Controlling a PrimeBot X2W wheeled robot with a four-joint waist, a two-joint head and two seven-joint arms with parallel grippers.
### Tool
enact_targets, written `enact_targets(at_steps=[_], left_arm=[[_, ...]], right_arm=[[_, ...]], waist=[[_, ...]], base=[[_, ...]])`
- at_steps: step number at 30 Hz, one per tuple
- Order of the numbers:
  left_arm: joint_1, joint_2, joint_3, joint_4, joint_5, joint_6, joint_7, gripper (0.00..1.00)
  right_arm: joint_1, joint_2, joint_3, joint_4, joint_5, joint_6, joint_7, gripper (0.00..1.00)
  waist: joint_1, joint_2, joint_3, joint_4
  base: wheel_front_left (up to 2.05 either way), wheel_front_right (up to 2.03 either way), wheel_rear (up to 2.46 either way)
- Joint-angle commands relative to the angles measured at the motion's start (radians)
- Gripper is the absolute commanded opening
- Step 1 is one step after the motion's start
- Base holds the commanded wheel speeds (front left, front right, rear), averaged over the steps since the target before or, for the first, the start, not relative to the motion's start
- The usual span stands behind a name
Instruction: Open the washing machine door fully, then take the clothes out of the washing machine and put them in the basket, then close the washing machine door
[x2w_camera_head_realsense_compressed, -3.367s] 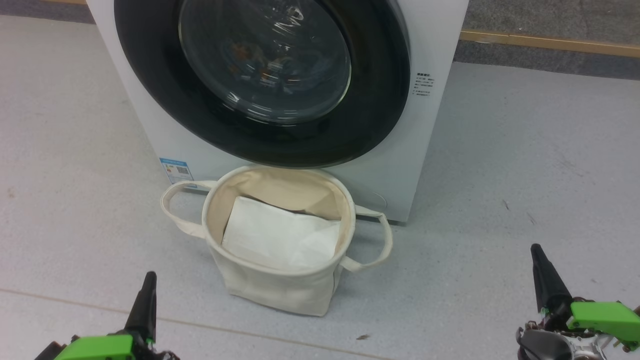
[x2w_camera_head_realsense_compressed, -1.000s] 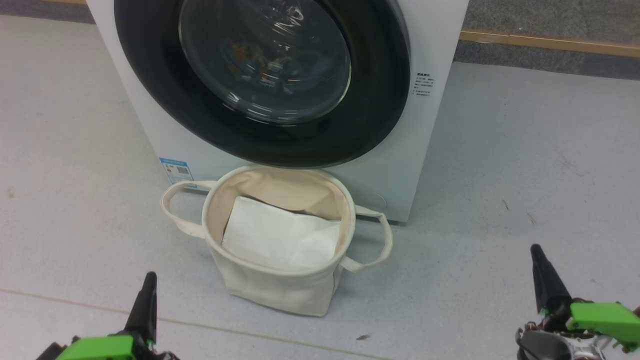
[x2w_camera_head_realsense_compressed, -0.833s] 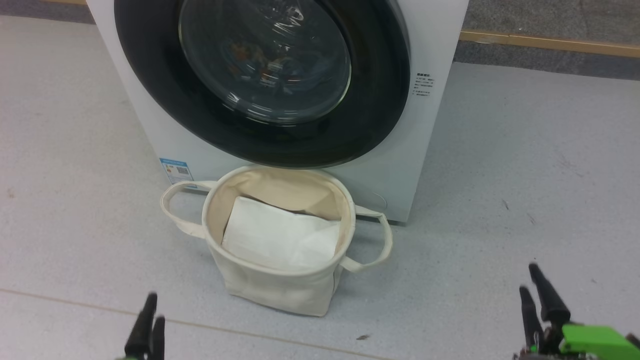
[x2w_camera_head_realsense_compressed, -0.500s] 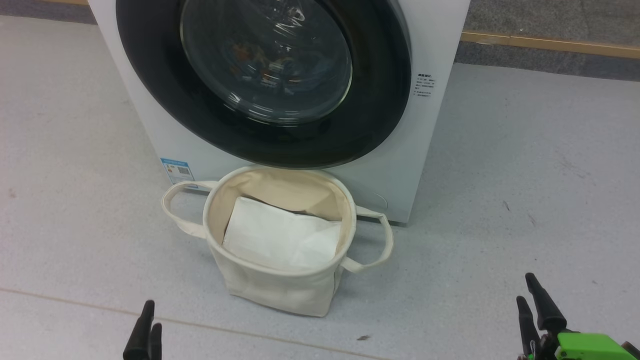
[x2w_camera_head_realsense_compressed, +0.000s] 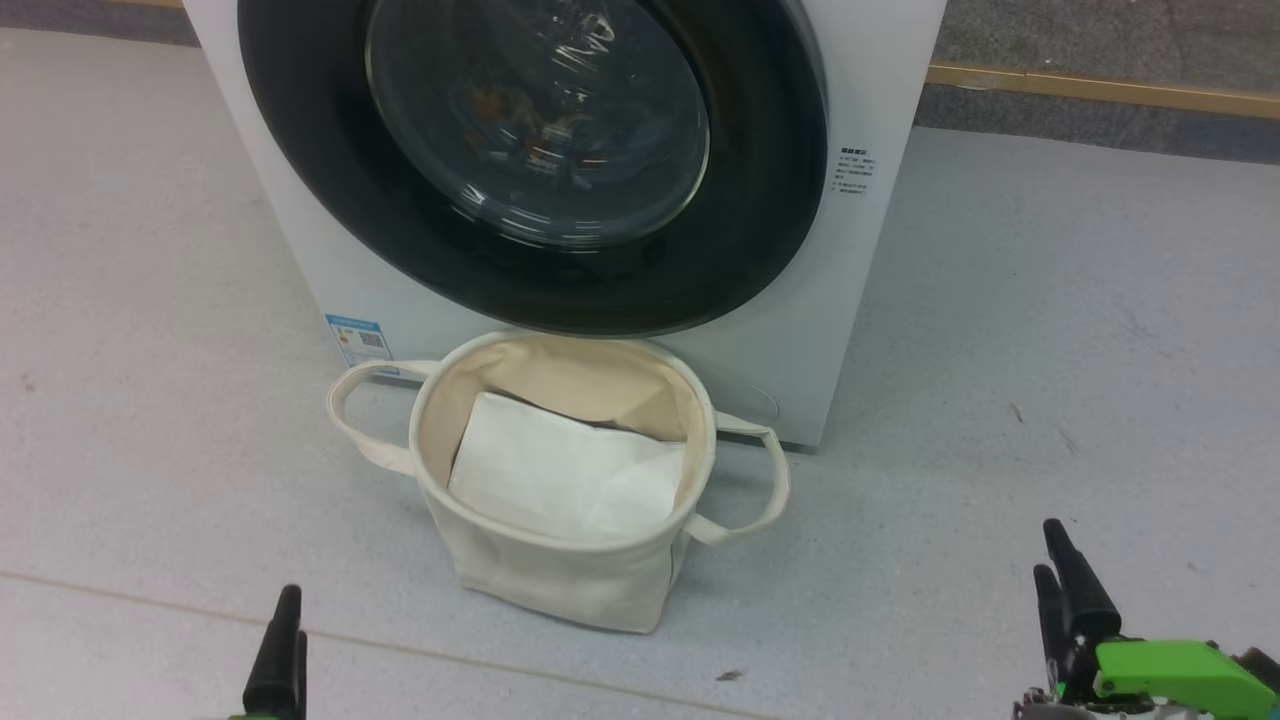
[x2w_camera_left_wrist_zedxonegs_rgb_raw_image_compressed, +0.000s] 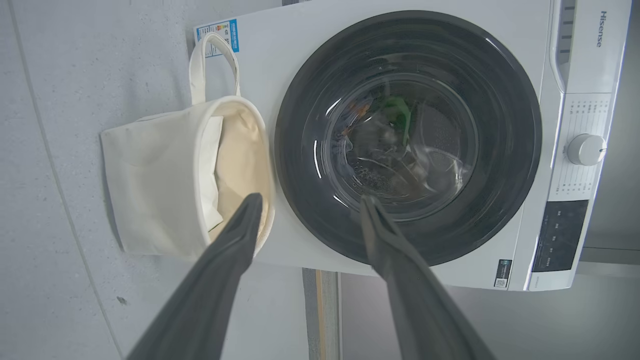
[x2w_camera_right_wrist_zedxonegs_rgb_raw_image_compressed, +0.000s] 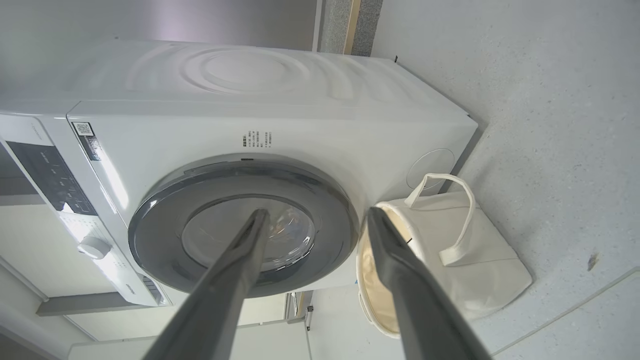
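- Washing machine door: shut, rigid, glossy, likely slippery; hook its rim edge, not the glass.
- Left claw and right claw: both spread, empty.

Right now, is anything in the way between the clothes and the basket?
Yes. The shut washing machine door is in the way: the clothes sit behind its glass. The basket stands open just below.
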Motion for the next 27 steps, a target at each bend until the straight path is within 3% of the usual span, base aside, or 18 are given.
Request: enact_targets(at_steps=[1, 27], left_arm=[[-0.05, 0.026, 0.003, -0.04, 0.027, 0.002, -0.011, 1.0], [-0.106, 0.13, -0.116, -0.073, 0.46, 0.091, -0.074, 1.0]], right_arm=[[-0.061, -0.004, 0.01, -0.042, -0.032, 0.0, -0.012, 1.0], [-0.115, -0.007, 0.1, -0.104, -0.583, 0.0, -0.085, 1.0]], waist=[[-0.0002, 0.0, 0.0, 0.001], [-0.0002, 0.0, -0.007, 0.009]], base=[[0.0, 0.0, 0.0], [0.0, 0.0, 0.0]])
